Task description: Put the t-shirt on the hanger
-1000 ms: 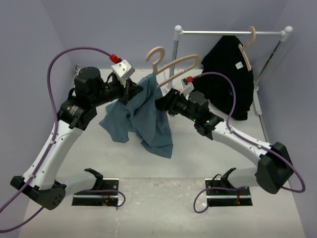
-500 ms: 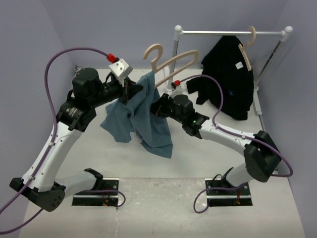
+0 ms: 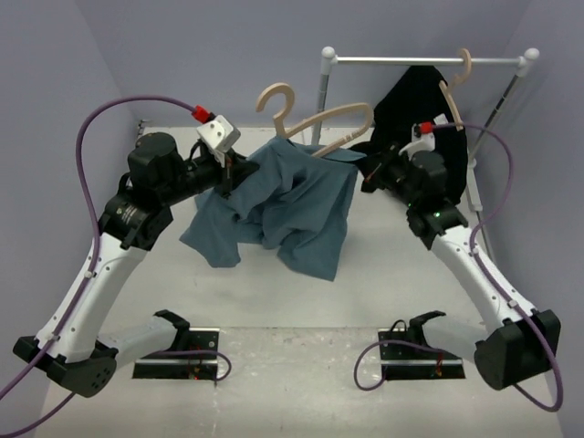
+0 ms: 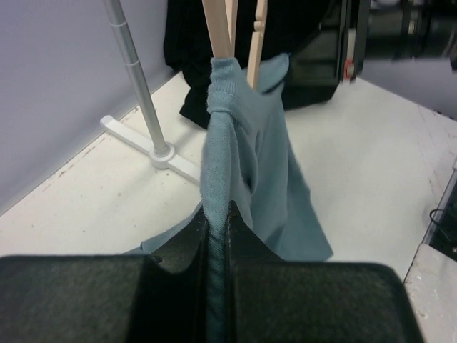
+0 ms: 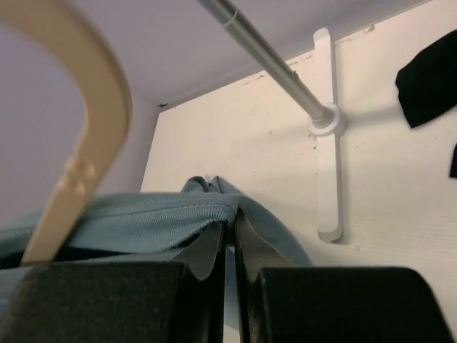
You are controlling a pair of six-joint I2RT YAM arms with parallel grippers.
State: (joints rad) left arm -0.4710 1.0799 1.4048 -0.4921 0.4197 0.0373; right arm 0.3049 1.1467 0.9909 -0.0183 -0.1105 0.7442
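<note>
Near the upper middle of the overhead view, the t-shirt (image 3: 306, 201) is held spread above the counter (image 3: 274, 301) and draped against the hanger (image 3: 321, 123), whose hook stands clear above the cloth. Its left part is pinched by the left gripper (image 3: 229, 174); a bunched band of blue cloth is seen clamped between the fingers (image 4: 246, 243). Its right edge is gripped by the right gripper (image 3: 366, 170), whose fingers (image 5: 207, 254) are pressed together on a fold of hem. At upper right, a black garment (image 3: 420, 137) is hung on a second hanger (image 3: 453, 91) from a rail (image 3: 429, 60).
</note>
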